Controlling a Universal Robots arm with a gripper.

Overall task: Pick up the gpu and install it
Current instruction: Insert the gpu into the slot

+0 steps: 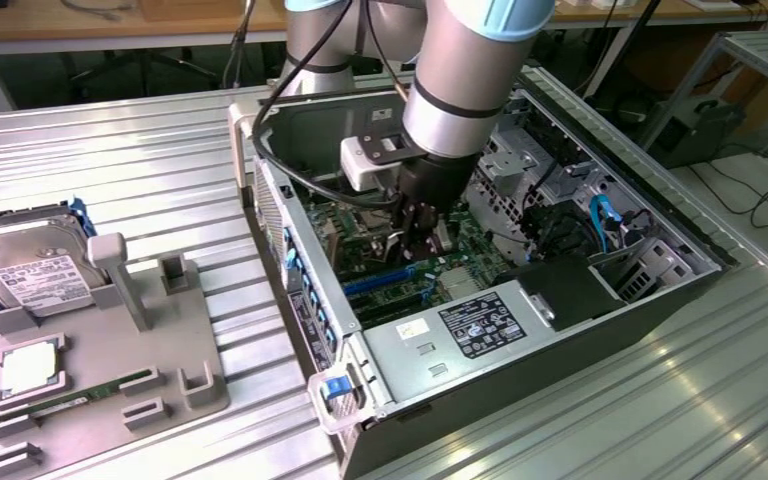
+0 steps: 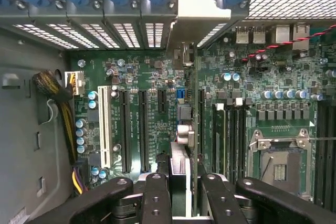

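Over the motherboard [image 2: 147, 77] — hand [image 2: 178, 192] clamping gpu [image 2: 191, 129]

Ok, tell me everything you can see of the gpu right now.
The gpu stands on edge inside the open computer case, held between the gripper fingers. From the wrist view it shows as a thin green board edge with small metal parts, its pale metal bracket up at the rear slot openings. It sits over the motherboard among the black expansion slots; whether it is seated I cannot tell.
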